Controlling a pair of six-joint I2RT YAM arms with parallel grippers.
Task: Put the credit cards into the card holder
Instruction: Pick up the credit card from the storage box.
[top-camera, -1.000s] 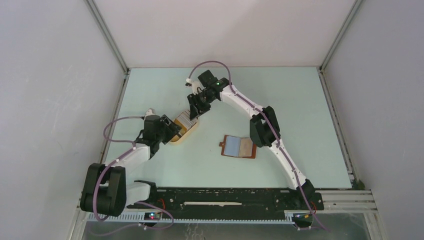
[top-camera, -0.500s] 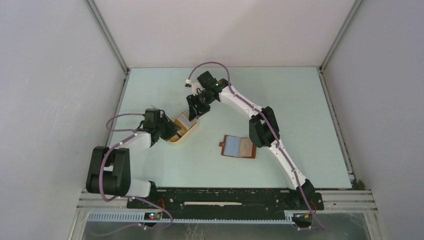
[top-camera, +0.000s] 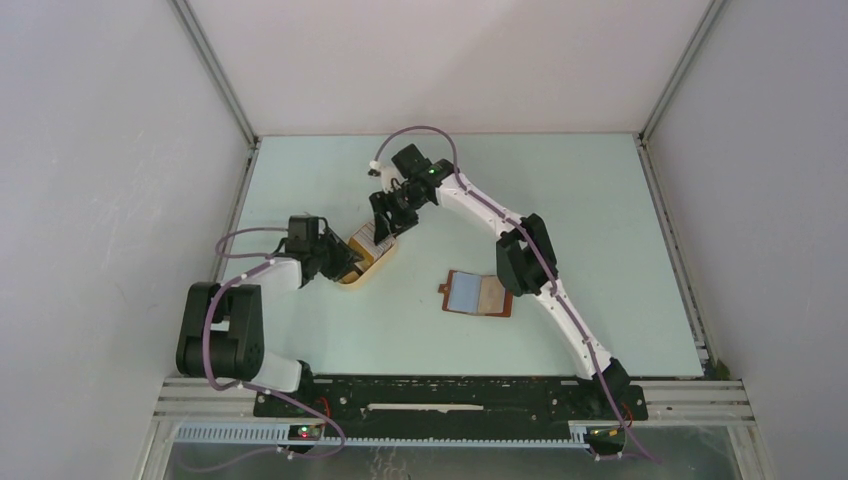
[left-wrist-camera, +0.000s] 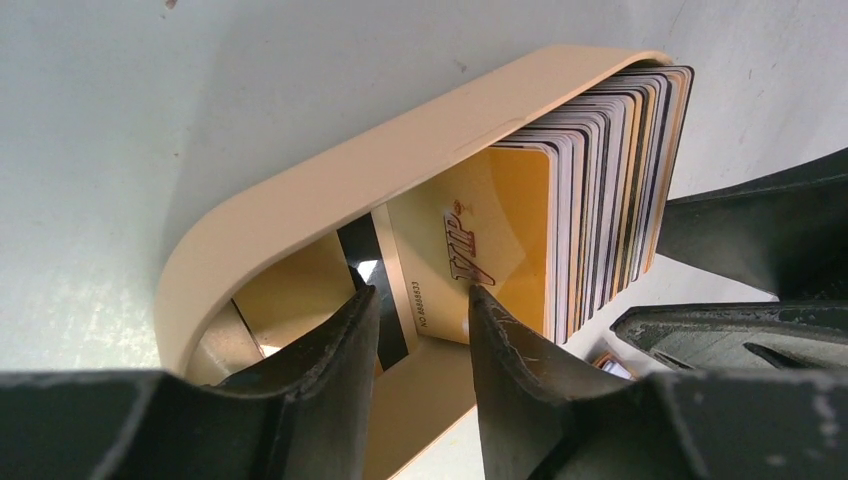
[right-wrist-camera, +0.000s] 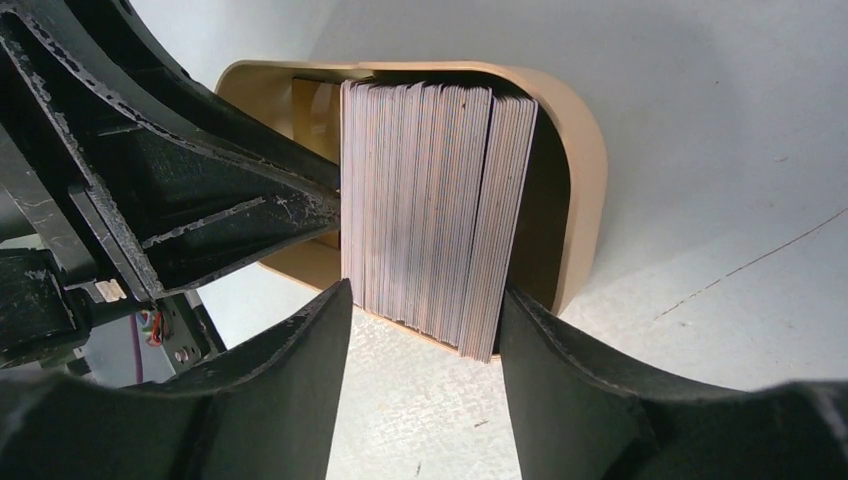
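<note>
The left gripper (left-wrist-camera: 420, 300) has been brought in closer to the near-left end of the tan tray (top-camera: 380, 266) than it was a second ago, with its arm folded back toward the left wall. Its jaws have been narrowed but are seen apart, the lower edge of a gold card (left-wrist-camera: 500, 220) showing in the gap between them. No clamp on that card can be made out.

The right gripper (top-camera: 388, 212) has been kept at the far end of the tray, shifted only slightly. Its jaws have been widened and are held apart, one on each side of the upright row of credit cards (right-wrist-camera: 430, 200). Whether its fingers touch the row cannot be told.

Most of the credit cards are seen standing edge-on in the tray, with a few lying nearly flat at the near end. The card holder (top-camera: 478, 294) is laid open on the table (top-camera: 600, 220), well apart from the tray to the right, with no card seen in its pockets.

It is judged that a single card is being singled out at the near end while the row is loosely fenced at the far end. No card has yet been lifted, so the task is judged to be at its start.
</note>
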